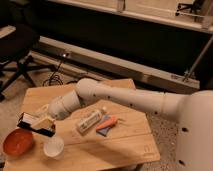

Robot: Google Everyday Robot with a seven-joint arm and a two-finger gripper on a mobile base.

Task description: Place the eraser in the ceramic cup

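Orange bowl [18,142], white tube [91,121], wooden table [125,145]

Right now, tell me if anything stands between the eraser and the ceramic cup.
Nothing visible does. The gripper, shut on the eraser, hangs just above the ceramic cup, with only air between them. The orange bowl and the tube sit on either side of the cup, outside that path.

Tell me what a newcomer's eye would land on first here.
The big white robot arm reaches from the right across the wooden slat table. Its claw, over the table's left end, is shut on the flat black-and-white eraser, close to the small white ceramic cup beside the orange-red bowl.
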